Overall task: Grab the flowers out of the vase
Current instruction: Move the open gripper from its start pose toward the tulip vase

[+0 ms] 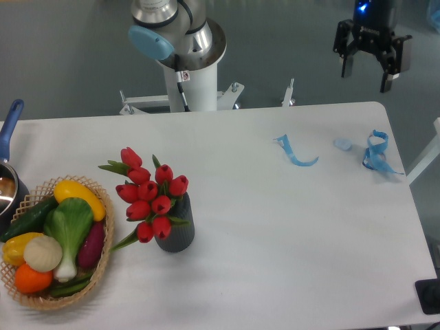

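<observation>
Flowers (151,196) in vase (177,230): light, soft, crushable; grasp bunched stems below buds. End effector (371,75) far right, jaws apart, empty.

The white table (275,234) carries the vase (176,230), a wicker basket (93,275) and blue tape scraps (297,152).

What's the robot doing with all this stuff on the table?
Nothing is being held yet. The gripper hangs open above the far right corner of the table, a long way from everything. The flowers, red tulips, sit in the vase near the left side, next to a basket of vegetables. Some blue tape scraps lie near the gripper's end.
</observation>
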You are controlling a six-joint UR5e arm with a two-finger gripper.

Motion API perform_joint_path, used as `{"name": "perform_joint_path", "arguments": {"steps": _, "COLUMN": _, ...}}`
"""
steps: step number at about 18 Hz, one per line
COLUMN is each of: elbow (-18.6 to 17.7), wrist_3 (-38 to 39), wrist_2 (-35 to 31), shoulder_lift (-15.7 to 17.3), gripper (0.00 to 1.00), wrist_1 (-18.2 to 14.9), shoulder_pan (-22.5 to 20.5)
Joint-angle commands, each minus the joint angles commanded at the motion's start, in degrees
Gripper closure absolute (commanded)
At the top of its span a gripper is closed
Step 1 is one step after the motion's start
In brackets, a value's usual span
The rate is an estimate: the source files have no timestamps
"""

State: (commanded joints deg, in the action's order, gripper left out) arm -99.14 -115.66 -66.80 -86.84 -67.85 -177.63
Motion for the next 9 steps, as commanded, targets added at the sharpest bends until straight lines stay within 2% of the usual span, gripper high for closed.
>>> {"name": "perform_joint_path", "arguments": {"steps": 6, "elbow": -1.32, "wrist_3": -0.09, "wrist_2": 0.09, "shoulder_lift": 0.88, "gripper": 0.0, "wrist_1": 0.09, "shoulder_pan": 0.35}}
{"name": "perform_joint_path", "arguments": {"steps": 9, "elbow": -2.81, "wrist_3": 0.09, "wrist_2": 2.36, "shoulder_lift": 0.88, "gripper": 0.0, "wrist_1": 0.09, "shoulder_pan": 0.35}}
